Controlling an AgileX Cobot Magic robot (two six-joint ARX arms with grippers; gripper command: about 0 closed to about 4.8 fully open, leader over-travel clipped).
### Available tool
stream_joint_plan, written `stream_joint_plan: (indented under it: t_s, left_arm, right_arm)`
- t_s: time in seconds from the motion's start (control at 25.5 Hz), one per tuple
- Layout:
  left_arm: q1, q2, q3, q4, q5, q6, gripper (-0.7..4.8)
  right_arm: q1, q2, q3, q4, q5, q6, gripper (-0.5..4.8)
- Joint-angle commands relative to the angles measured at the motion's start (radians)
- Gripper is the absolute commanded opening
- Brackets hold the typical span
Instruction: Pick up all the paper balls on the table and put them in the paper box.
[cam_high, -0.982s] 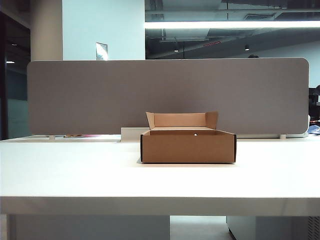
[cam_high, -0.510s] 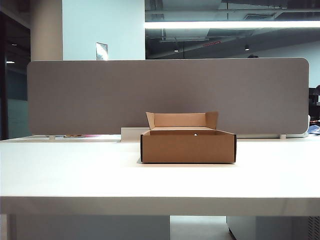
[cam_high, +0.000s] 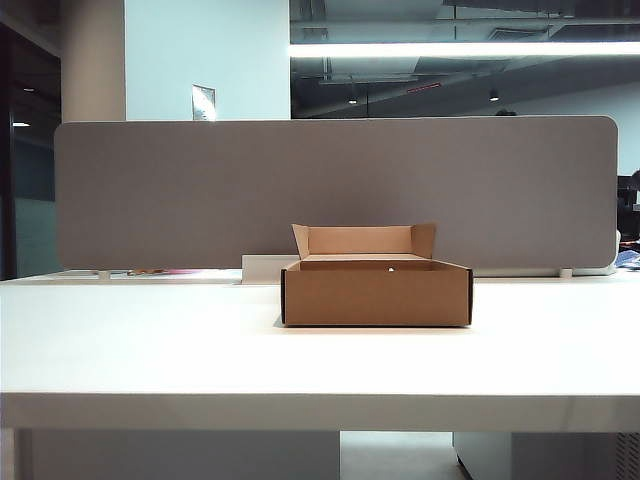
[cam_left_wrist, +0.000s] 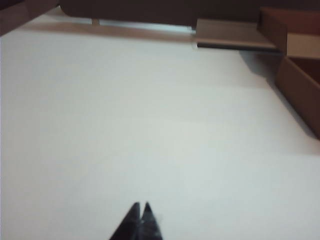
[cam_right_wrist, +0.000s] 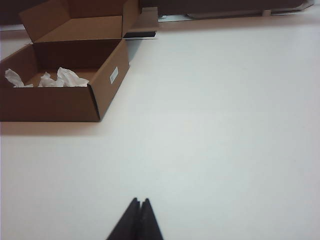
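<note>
The brown paper box (cam_high: 376, 291) stands in the middle of the white table (cam_high: 150, 350), its rear flap upright. In the right wrist view crumpled white paper balls (cam_right_wrist: 62, 78) lie inside the paper box (cam_right_wrist: 100, 95). My right gripper (cam_right_wrist: 139, 201) is shut and empty above bare tabletop, well clear of the box. My left gripper (cam_left_wrist: 141, 206) is shut and empty too, over bare table (cam_left_wrist: 125, 125), with one side of the paper box (cam_left_wrist: 300, 95) at the picture's edge. Neither arm shows in the exterior view.
A grey divider panel (cam_high: 330, 190) closes off the back of the table. A flat white box-like object (cam_high: 262, 268) lies just behind the paper box, also seen as a flat slab (cam_left_wrist: 232, 36) in the left wrist view.
</note>
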Motion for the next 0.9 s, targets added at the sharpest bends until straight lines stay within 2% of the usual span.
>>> stream_joint_plan:
  t_s: [0.04, 0.2, 0.31, 0.35, 0.59, 0.9]
  left_arm:
    - [0.003, 0.001, -0.014, 0.041, 0.017, 0.047, -0.04]
    - [0.024, 0.001, -0.014, 0.104, 0.048, 0.096, -0.04]
    - [0.033, 0.001, -0.014, 0.097, 0.052, 0.109, -0.04]
    - [0.04, 0.001, -0.014, 0.095, 0.052, 0.136, -0.04]
    - [0.081, 0.001, -0.014, 0.098, 0.068, 0.138, -0.04]
    - [0.081, 0.001, -0.014, 0.094, 0.067, 0.138, -0.03]
  right_arm:
    - [0.0, -0.002, -0.006, 0.007, 0.002, 0.003, -0.06]
    - [0.0, -0.002, -0.006, 0.006, 0.002, 0.003, -0.06]
    - [0.0, -0.002, -0.006, 0.006, 0.002, 0.003, -0.06]
    - [0.0, -0.002, -0.006, 0.006, 0.002, 0.003, -0.06]
    - [0.0, -0.002, -0.006, 0.007, 0.002, 0.003, -0.06]
    - [0.0, -0.002, -0.006, 0.006, 0.002, 0.003, -0.06]
